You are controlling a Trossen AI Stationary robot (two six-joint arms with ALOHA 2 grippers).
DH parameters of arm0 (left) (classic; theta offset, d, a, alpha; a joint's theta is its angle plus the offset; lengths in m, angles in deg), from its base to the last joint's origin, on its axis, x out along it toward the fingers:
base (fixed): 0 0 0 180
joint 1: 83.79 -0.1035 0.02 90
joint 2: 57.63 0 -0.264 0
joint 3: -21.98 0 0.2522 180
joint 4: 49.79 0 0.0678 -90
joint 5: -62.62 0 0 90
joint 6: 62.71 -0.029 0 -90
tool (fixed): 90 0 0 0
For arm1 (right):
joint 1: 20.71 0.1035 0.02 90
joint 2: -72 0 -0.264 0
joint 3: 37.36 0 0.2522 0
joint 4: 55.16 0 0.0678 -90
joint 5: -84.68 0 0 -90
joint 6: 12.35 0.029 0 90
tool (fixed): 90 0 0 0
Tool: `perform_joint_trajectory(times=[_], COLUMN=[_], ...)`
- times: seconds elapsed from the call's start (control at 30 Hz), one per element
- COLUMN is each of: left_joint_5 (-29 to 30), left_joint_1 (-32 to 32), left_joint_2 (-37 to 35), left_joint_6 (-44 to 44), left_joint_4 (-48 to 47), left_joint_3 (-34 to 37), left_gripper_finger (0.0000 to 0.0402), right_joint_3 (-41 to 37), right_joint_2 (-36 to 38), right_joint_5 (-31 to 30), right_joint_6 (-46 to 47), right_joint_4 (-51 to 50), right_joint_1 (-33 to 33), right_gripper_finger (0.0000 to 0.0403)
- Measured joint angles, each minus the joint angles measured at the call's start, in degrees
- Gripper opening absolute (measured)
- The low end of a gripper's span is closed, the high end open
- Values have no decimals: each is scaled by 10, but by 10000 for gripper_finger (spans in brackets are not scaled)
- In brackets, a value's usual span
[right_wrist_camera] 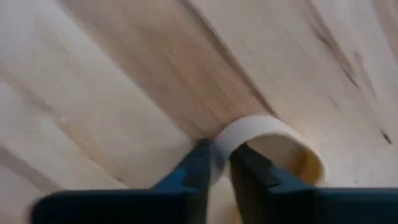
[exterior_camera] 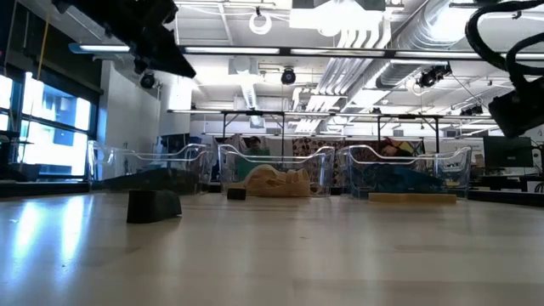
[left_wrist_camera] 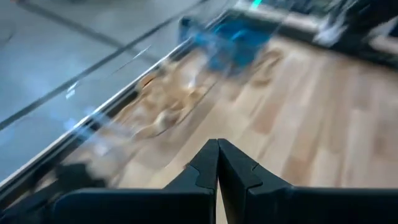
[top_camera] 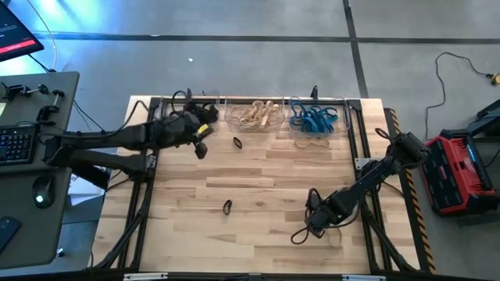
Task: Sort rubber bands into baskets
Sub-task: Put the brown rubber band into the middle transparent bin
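Right gripper (right_wrist_camera: 217,163) clamped on a tan band (right_wrist_camera: 267,146) near the table's (top_camera: 258,179) front right edge. Thin pinch on the wall only; a fast lift could let it slip out. Left gripper (left_wrist_camera: 217,163) shut, empty, by the back-left basket (exterior_camera: 149,161).

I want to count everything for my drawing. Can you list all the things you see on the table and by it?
baskets: three, clear, along the far edge
tan rubber bands: a pile, in the middle basket
blue rubber bands: a pile, in the right basket
black rubber bands: two loose on the table
tan rubber band: one, pinched by the right gripper
keyboard: one, black, desk at left
red case: one, floor at right
left gripper: shut, near the left basket
right gripper: near front right
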Motion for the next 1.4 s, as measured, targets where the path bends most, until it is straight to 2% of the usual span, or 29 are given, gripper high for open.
perform_joint_trajectory(times=[0.1, 0.2, 0.3, 0.57, 0.8, 0.97, 1.1, 1.27, 1.4], left_joint_5=[0, -1, -1, -4, -4, -4, -4, 12, 27], left_joint_1=[30, 50, 62, 67, 67, 67, 67, 67, 67], left_joint_2=[-13, -20, -22, -22, -22, -22, -22, -22, -22], left_joint_6=[0, 0, 1, 10, 10, -2, -5, -1, -1], left_joint_4=[97, 172, 215, 228, 228, 214, 190, 177, 167], left_joint_3=[54, 98, 128, 143, 143, 143, 143, 143, 143], left_gripper_finger=[0, 0, 0, 0, 0, 0, 0, 0, 0], right_joint_3=[13, 51, 91, 217, 286, 291, 291, 291, 292], right_joint_2=[-2, 2, 4, 5, 5, 5, 5, 4, -4], right_joint_5=[-26, -68, -124, -292, -387, -390, -353, -296, -266], right_joint_6=[-40, -81, -139, -345, -520, -665, -745, -796, -801], right_joint_4=[-5, -8, -30, -40, 8, 130, 208, 262, 276], right_joint_1=[1, -10, -34, -135, -242, -325, -393, -467, -513], right_gripper_finger=[9, 16, 7, 1, 1, 0, 0, 0, 0])
